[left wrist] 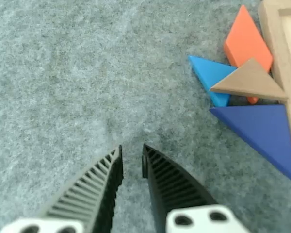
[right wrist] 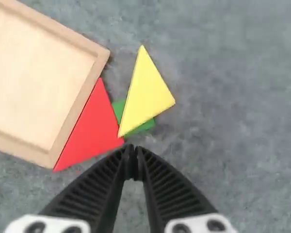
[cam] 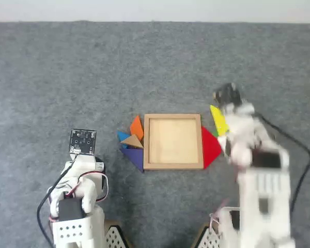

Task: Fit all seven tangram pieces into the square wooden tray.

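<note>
Clenched shut and empty just beside the yellow triangle, the right gripper risks shoving it off the green piece instead of grasping.

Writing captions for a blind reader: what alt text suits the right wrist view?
The shut right gripper hangs over grey carpet just short of a yellow triangle overlapping a green piece; beside them a red triangle lies along the edge of the wooden tray.

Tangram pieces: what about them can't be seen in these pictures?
Green piece: right wrist view, mostly under the yellow triangle; shape unclear.
Orange piece: left wrist view, one end under the tan triangle.
Wooden tray: left wrist view, cut off by the picture edge.
</note>
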`<action>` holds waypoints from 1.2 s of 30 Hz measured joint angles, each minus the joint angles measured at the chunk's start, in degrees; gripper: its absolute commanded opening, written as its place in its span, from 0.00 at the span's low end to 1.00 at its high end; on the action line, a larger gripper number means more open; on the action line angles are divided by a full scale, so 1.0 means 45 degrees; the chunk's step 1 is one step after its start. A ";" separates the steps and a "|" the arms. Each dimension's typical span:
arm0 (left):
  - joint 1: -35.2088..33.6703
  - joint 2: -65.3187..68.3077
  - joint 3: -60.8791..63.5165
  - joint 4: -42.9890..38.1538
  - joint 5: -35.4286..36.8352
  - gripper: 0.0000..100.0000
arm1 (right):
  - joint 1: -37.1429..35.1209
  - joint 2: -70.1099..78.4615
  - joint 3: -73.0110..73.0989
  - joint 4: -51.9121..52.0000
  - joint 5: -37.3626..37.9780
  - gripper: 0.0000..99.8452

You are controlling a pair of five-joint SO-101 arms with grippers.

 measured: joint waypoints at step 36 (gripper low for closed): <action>0.0000 0.0000 0.0000 0.0000 0.0000 0.07 | -0.0684 1.5473 -0.9690 0.0274 -0.1739 0.39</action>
